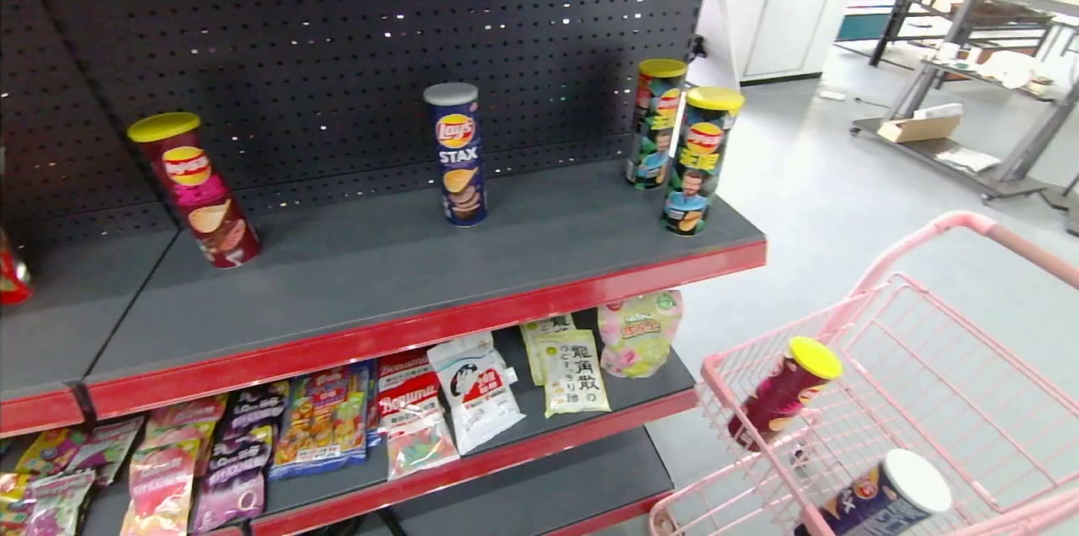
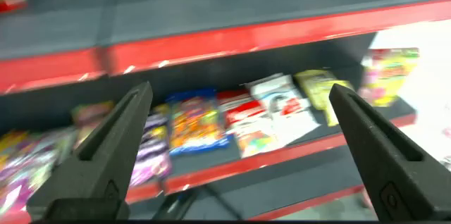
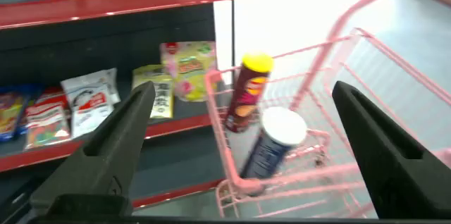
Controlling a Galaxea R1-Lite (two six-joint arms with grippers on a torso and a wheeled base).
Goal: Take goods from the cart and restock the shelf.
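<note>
A pink cart point(image 1: 957, 222) stands to the right of the shelf. In it lean a dark red can with a yellow lid point(image 1: 784, 388) and a dark blue can with a white lid point(image 1: 885, 494). The upper shelf board point(image 1: 405, 266) carries a red can point(image 1: 198, 190), a blue can point(image 1: 458, 157) and two yellow-lidded cans point(image 1: 653, 123) point(image 1: 700, 161). My right gripper point(image 3: 243, 94) is open, facing the cart with the red can point(image 3: 246, 97) and the blue can point(image 3: 275, 150). My left gripper point(image 2: 241, 90) is open, facing the lower shelf.
Several snack bags point(image 1: 405, 410) point(image 2: 232, 115) lie along the lower shelf behind its red front edge. A wide gap separates the red and blue cans on the upper board. Metal racks and a table point(image 1: 969, 140) stand far off at the right, across bare grey floor.
</note>
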